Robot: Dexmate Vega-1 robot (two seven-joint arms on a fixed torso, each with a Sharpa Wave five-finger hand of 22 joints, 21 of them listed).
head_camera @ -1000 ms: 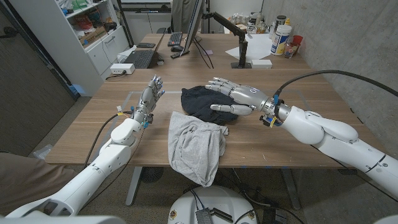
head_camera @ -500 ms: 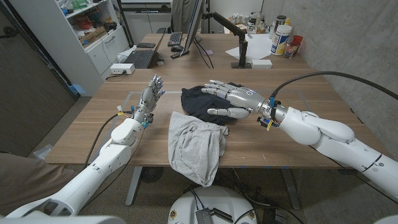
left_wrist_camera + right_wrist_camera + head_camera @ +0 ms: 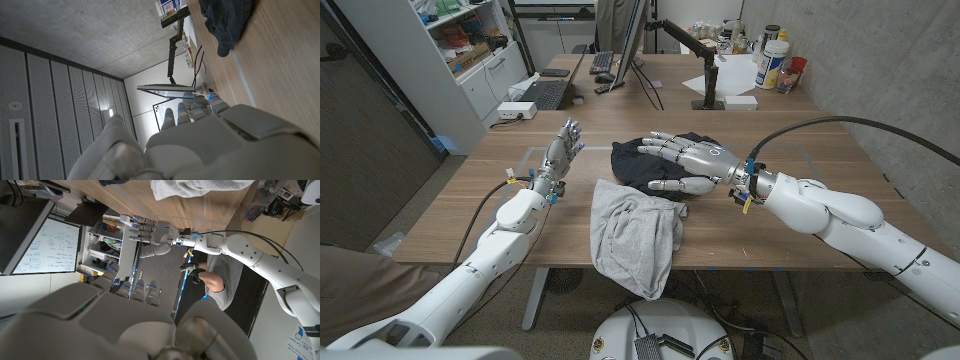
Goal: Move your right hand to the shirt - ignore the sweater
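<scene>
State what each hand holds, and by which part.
Nothing is held. The right hand hovers open over the dark garment; the left hand stands open, empty.

Far across the wooden table (image 3: 800,130) I see a laptop (image 3: 545,94) with a white box (image 3: 516,111) just beside it. A keyboard (image 3: 602,62) and mouse (image 3: 605,78) lie near a monitor (image 3: 636,40), which stands edge-on to me. A monitor arm (image 3: 692,45) rises from papers (image 3: 728,78) at the far right, next to bottles (image 3: 774,60). A white shelf unit (image 3: 470,50) stands off the table's left. In the right wrist view I make out a whiteboard (image 3: 37,247) and a seated person (image 3: 212,280).
</scene>
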